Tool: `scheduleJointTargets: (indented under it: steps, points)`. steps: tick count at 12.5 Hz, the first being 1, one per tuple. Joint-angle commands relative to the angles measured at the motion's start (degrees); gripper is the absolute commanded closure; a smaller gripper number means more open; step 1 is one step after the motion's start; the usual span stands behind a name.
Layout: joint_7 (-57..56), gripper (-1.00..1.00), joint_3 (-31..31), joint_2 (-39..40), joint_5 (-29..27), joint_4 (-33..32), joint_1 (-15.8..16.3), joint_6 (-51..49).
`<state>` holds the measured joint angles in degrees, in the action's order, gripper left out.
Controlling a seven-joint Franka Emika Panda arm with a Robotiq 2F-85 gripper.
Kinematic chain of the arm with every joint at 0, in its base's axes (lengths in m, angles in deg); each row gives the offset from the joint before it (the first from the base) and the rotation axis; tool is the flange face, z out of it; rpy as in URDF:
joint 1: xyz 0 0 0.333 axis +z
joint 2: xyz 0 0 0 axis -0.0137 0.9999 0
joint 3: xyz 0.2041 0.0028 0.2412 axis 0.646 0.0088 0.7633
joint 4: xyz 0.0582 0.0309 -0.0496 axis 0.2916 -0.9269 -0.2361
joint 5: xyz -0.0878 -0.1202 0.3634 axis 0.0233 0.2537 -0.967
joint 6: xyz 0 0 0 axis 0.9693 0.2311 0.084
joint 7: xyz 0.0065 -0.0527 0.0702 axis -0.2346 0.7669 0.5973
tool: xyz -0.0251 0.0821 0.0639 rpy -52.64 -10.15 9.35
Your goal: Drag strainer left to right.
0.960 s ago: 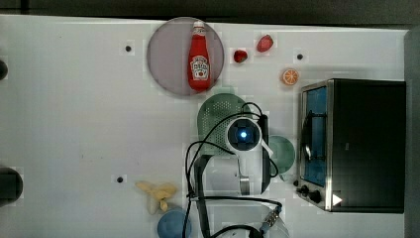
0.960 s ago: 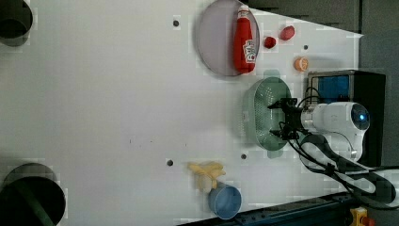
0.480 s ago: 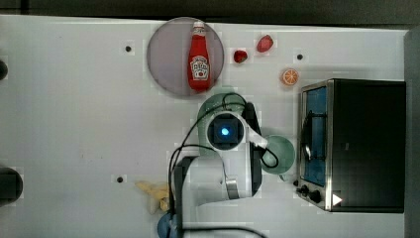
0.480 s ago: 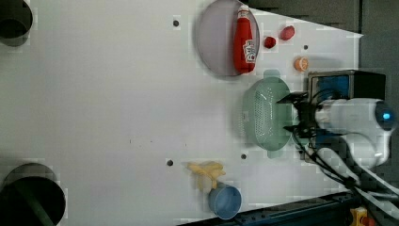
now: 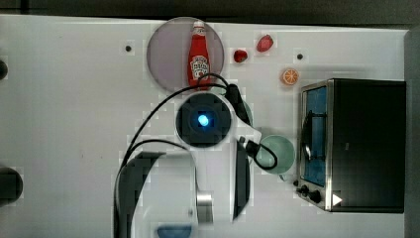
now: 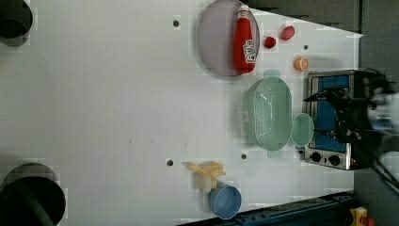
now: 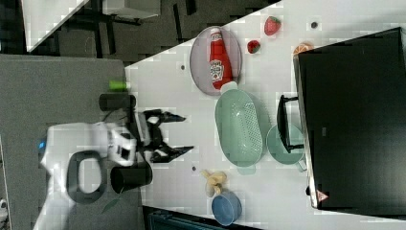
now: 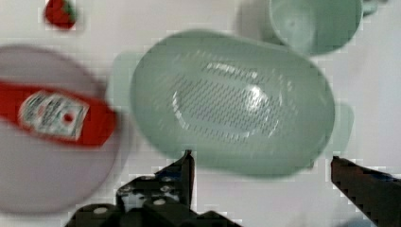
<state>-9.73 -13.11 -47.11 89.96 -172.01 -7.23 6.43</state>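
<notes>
Lying on the white table (image 6: pixel 94 94), the strainer (image 6: pixel 269 113) is a pale green oval basin, its floor and walls dotted with many small holes, with a small flat tab at each end. It rests open side up, nothing in it, and is clearly larger than the cup beside it. In the left view it sits toward the left view's right edge of the table, about halfway along that edge.

The gripper (image 8: pixel 260 165) hangs above the strainer with its two dark fingers spread wide and nothing between them; in the wrist view the fingertips stand apart from the strainer's rim, not touching it. In the right view the gripper (image 7: pixel 184 133) shows the same wide spread.

Around the strainer: a smooth mint-green cup (image 6: pixel 302 129) sits just beside its long side, between it and the toaster oven (image 6: pixel 329 117), which stands at the left view's right edge of the table. A grey-pink plate (image 6: pixel 219 37) carrying a red ketchup bottle (image 6: pixel 244 40) lies near one end tab, close to the table's far edge. Two red strawberries (image 6: pixel 287 33) and an orange slice (image 6: pixel 301 63) lie beyond the plate, near the corner. Near the other end lie a banana (image 6: pixel 206 172) and a blue bowl (image 6: pixel 225 201) by the table's near edge. The cup and toaster oven crowd one long side; the other long side faces open table.
</notes>
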Motion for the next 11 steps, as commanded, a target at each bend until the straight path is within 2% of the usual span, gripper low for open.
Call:
scheduleJointTargets:
  steps: [1,5,8,11]
  points:
    - [-19.9,-1.0,-1.0,-6.2,-4.4,2.5,-2.5,-6.6]
    - [-22.7,-1.0,-1.3,-12.1,-4.5,10.2,-2.5,-22.5]
    - [-23.9,-1.0,-2.1,-12.8,-4.5,14.3,-2.5,-27.4]
    - [-24.1,-1.0,-2.3,-12.6,-4.5,14.3,-2.5,-27.8]
